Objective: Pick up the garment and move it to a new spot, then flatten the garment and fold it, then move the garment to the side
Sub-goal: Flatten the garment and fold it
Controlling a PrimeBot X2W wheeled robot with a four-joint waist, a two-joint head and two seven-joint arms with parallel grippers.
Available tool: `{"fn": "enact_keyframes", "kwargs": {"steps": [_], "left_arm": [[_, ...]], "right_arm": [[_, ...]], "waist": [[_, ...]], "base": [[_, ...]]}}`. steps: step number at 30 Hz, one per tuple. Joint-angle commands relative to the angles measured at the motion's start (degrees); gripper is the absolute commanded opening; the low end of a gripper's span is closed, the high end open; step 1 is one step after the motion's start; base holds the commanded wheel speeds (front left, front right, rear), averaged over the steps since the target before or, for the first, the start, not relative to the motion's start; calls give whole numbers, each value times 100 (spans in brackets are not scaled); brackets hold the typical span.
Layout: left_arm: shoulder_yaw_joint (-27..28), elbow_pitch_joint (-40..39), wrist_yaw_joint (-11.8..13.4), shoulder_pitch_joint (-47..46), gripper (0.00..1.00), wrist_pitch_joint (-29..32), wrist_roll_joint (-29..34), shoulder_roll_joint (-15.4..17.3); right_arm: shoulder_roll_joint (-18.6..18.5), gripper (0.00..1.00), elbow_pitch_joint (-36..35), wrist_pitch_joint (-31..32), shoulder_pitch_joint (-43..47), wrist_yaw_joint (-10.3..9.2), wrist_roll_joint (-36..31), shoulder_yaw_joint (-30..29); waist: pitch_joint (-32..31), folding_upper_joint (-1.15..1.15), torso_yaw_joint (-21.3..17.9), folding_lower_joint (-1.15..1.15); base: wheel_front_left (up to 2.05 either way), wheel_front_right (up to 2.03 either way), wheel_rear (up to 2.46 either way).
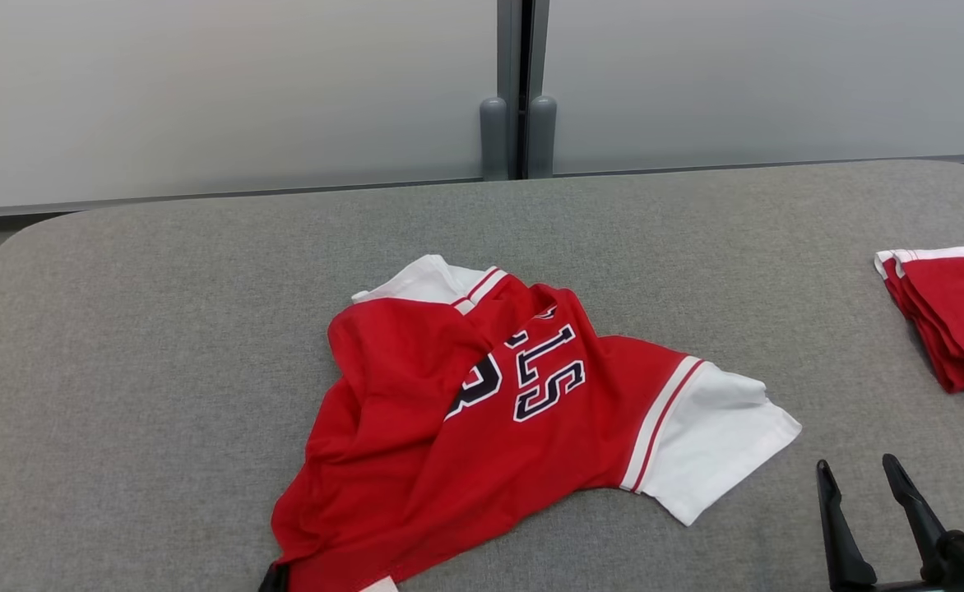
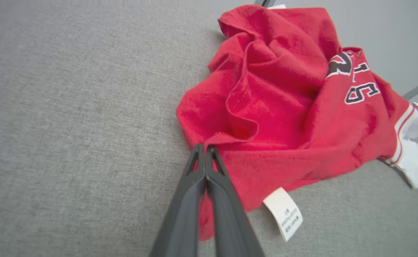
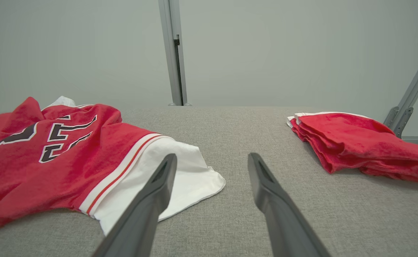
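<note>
Jersey (image 1: pixel 482 411) lies crumpled in the middle of the table (image 1: pixel 120 370), its near hem pinched by the left gripper (image 2: pixel 205 150).
This looks like the pick-up step. The left gripper's fingers are pressed together at the hem's edge, just beside the white label (image 2: pixel 284 212), with red cloth showing between them, so the grasp seems made. The right gripper (image 1: pixel 856 462) hovers with its fingers spread and nothing between them, near the white sleeve (image 1: pixel 712 436) but not touching it. A folded red pile (image 1: pixel 955 321) sits well apart at the table's right. The next move probably calls for opening the left gripper to let the hem go. It then has to carry to bare table away from the pile without the thin pinch slipping.
</note>
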Motion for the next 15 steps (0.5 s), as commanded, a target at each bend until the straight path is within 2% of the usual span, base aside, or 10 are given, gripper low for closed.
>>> {"fn": "enact_keyframes", "kwargs": {"steps": [1,7,12,13,14,15], "left_arm": [[46,74,-22,-104,0,-21,23,61],[218,526,-210,-247,0,-38,-34,37],[139,796,-416,-88,52,-21,-160,-26],[141,809,-428,-63,72,-25,-180,-50],[159,813,-427,-33,85,-28,-198,-57],[180,823,-431,10,93,-30,-232,-64]], "right_arm": [[-30,100,-19,2,-39,-2,-31,1],[-30,100,8,2,-86,-2,-67,40],[-30,100,34,2,-65,-2,-70,4],[-30,100,37,1,-48,-2,-67,-3],[-30,100,41,2,-32,-2,-60,-8],[-30,100,49,2,-12,-2,-52,-18]], "waist": [[14,0,0,0],[49,0,-49,0],[38,0,-94,0],[30,0,-94,0],[21,0,-90,0],[11,0,-83,0]], "base": [[0,0,0],[0,0,0],[0,0,0],[0,0,0],[0,0,0],[0,0,0]]}}
